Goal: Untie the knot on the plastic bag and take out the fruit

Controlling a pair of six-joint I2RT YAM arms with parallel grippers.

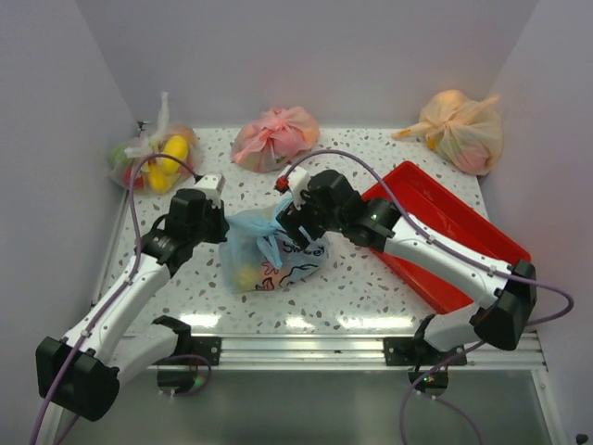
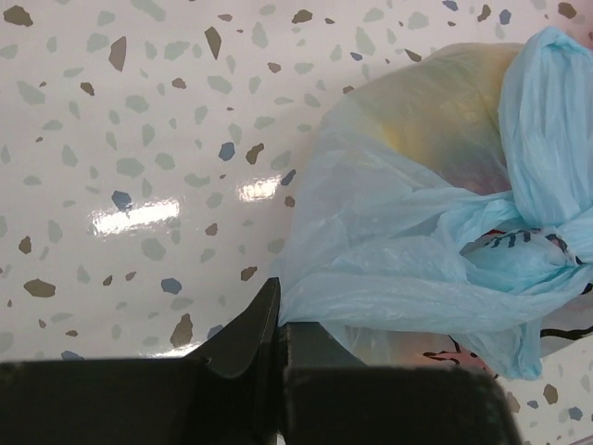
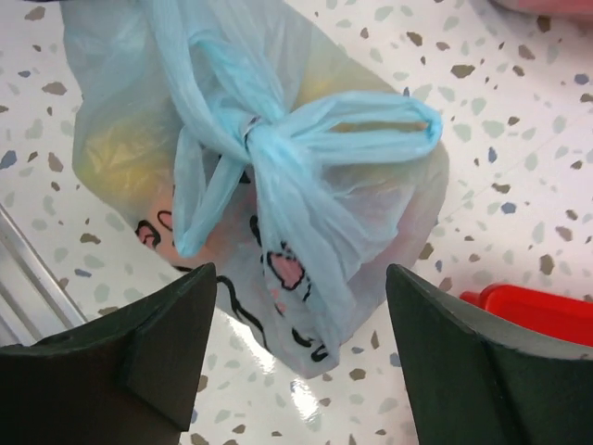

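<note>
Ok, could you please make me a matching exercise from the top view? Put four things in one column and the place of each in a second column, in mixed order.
Things:
1. blue bag
2. pink bag
3. orange bag
4. red tray

Places:
a. back right corner of the table
b. centre of the table
c. right side, running diagonally toward the front
d. back edge, near the middle

Right pairs: 1-b, 2-d, 3-a, 4-c
</note>
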